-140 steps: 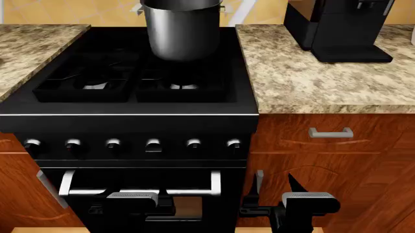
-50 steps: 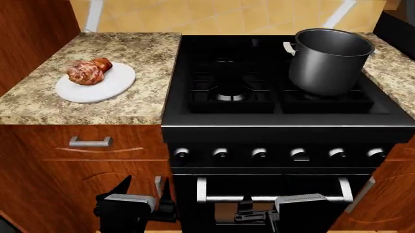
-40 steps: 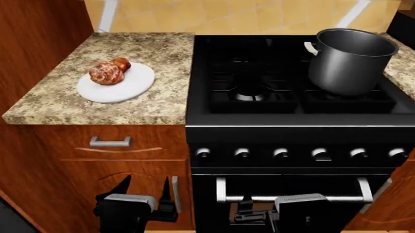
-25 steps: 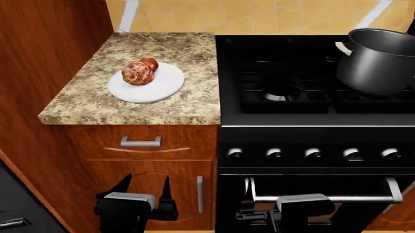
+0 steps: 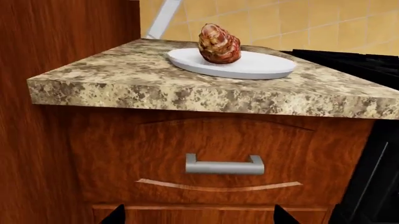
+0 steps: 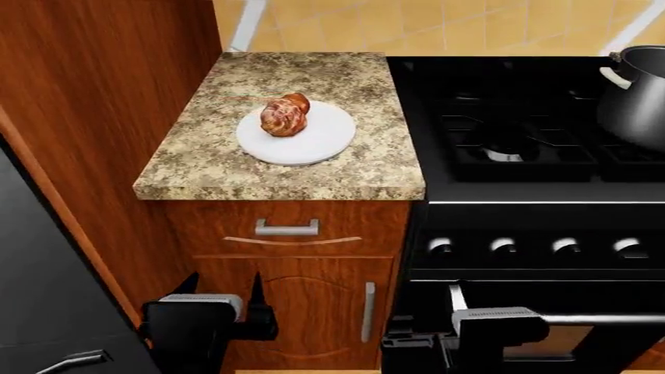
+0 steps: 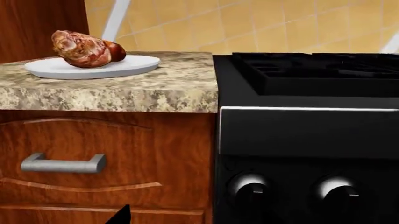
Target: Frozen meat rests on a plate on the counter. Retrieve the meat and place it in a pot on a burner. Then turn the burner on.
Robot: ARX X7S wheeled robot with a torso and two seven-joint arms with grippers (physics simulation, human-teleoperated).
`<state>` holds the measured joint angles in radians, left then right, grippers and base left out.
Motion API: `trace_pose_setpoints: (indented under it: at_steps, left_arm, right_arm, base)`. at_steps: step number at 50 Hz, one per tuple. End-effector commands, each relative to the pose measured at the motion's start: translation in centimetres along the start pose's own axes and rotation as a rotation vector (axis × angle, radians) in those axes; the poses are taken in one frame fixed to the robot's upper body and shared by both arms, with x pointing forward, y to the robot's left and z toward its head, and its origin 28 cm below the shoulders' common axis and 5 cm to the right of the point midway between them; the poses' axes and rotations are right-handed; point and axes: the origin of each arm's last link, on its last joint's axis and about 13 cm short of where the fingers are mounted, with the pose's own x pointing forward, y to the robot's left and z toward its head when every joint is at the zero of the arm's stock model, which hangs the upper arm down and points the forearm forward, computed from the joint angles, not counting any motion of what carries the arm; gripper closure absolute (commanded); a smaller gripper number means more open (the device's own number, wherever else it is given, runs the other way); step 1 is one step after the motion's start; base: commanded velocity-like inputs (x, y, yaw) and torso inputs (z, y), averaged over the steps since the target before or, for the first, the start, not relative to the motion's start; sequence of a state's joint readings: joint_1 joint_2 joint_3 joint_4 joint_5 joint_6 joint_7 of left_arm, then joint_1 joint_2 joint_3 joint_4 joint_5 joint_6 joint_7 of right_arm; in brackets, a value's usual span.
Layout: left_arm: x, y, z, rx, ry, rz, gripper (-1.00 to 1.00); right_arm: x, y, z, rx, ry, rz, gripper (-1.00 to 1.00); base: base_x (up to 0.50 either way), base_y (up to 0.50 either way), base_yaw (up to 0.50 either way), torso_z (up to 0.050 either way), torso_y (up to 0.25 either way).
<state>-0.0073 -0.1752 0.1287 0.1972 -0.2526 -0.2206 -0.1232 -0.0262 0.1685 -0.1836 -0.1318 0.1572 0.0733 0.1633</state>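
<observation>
The frozen meat (image 6: 283, 117) is a reddish-brown lump on the white plate (image 6: 317, 144), which lies on the speckled counter (image 6: 223, 167) left of the black stove. It also shows in the left wrist view (image 5: 219, 44) and the right wrist view (image 7: 81, 48). The dark grey pot (image 6: 639, 101) stands on a right burner, cut by the frame edge. My left gripper (image 6: 221, 287) is open and empty, low in front of the cabinet door, well below the counter. My right gripper (image 6: 421, 343) is low in front of the oven, open and empty; only one fingertip (image 7: 123, 215) shows.
A tall wooden cabinet wall (image 6: 93, 117) borders the counter's left side. A drawer with a metal handle (image 6: 286, 228) sits under the counter. Stove knobs (image 6: 504, 248) line the stove front. A black appliance front (image 6: 42, 312) fills the lower left.
The whole view has swung left: the counter, plate and meat now sit near the middle and the pot has slid to the right edge. Both grippers stay low and open.
</observation>
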Motion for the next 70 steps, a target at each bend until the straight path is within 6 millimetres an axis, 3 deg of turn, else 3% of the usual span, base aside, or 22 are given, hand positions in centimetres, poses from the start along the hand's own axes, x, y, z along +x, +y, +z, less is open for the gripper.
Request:
trace_pose_setpoints:
  at_steps: [1, 9, 12, 15, 17, 20, 25, 38, 70]
  left_arm:
    - [-0.4, 0.0, 4.0, 0.071, 0.081, 0.07, -1.0]
    - [-2.2, -0.5, 13.6, 0.028, 0.128, -0.058, -1.0]
    - [-1.6, 0.2, 16.1, 0.038, 0.146, 0.008, -1.0]
    - [-1.7, -0.4, 18.5, 0.058, 0.155, 0.024, -1.0]
    - [-2.7, -0.7, 20.0, 0.058, 0.168, -0.069, -1.0]
    - [-2.5, -0.7, 21.9, 0.066, 0.159, -0.065, -1.0]
    - [-2.7, -0.9, 24.1, 0.071, 0.143, -0.055, -1.0]
    - [-3.0, -1.0, 26.6, 0.058, 0.121, -0.038, -1.0]
    - [-2.5, -1.2, 26.4, 0.062, 0.116, -0.051, -1.0]
  right_arm:
    - [-0.6, 0.4, 4.0, 0.032, 0.031, -0.015, -1.0]
    - [-1.6, 0.1, 13.4, 0.011, 0.03, -0.017, -1.0]
    - [-2.0, 0.0, 16.3, 0.015, 0.037, -0.013, -1.0]
    - [-1.3, -1.1, 18.4, 0.015, 0.027, -0.116, -1.0]
    - [-1.1, -1.2, 20.0, 0.016, 0.007, -0.15, -1.0]
    - [-2.5, -0.5, 22.0, 0.009, -0.022, 0.022, -1.0]
    - [-2.7, -0.5, 24.1, 0.004, -0.07, 0.069, -1.0]
    - [-4.5, -0.4, 26.8, 0.013, -0.113, 0.177, -1.0]
    - [-4.5, -0.6, 26.7, 0.033, -0.122, 0.189, -1.0]
  base:
    - [0.0, 0.0, 0.0, 0.0, 0.0]
    - [0.0, 0.0, 0.0, 0.0, 0.0]
    - [0.0, 0.0, 0.0, 0.0, 0.0]
    - [0.0, 0.0, 0.0, 0.0, 0.0]
    - [0.0, 0.0, 0.0, 0.0, 0.0]
    - [0.0, 0.0, 0.0, 0.0, 0.0]
    - [0.0, 0.0, 0.0, 0.0, 0.0]
    - [0.07, 0.0, 0.0, 0.0, 0.0]
    - [0.5, -0.04, 0.0, 0.0, 0.0]
